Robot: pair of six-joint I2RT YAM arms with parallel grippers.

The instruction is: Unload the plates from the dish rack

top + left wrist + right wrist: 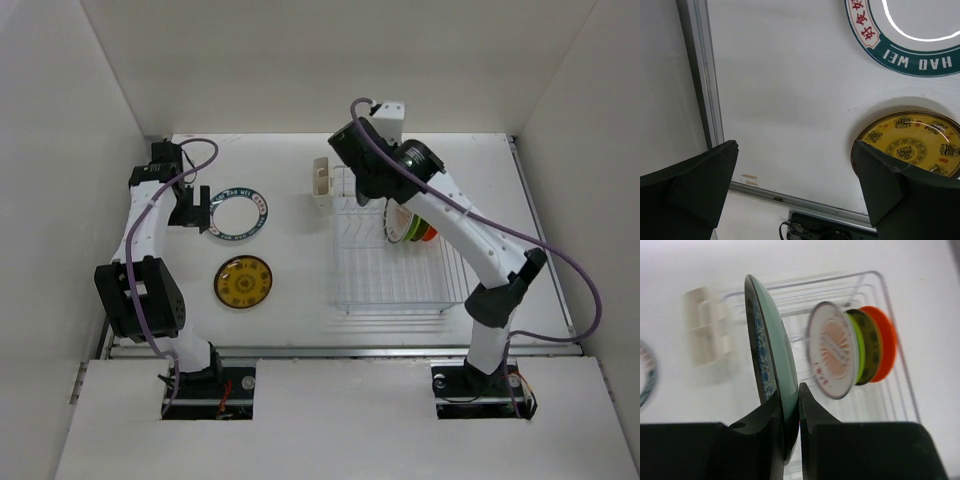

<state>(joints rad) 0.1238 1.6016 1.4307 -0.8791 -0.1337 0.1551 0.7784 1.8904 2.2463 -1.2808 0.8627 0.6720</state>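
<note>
— Where's the teal plate?
— My right end effector is clenched on its rim, holding it upright at the dish rack, toward the desk's back edge.
— Left?
— My left end effector is released, near the left edge.

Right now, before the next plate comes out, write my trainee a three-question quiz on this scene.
1. True or false: the left end effector is shut.
2. Which plate does the right end effector grip? A) orange plate B) teal patterned plate C) lime green plate
3. How many plates lie flat on the table?

Key:
1. False. Its jaws stand wide apart, with nothing between them.
2. B, held on edge.
3. Two: the yellow plate and the teal-rimmed plate.
</note>
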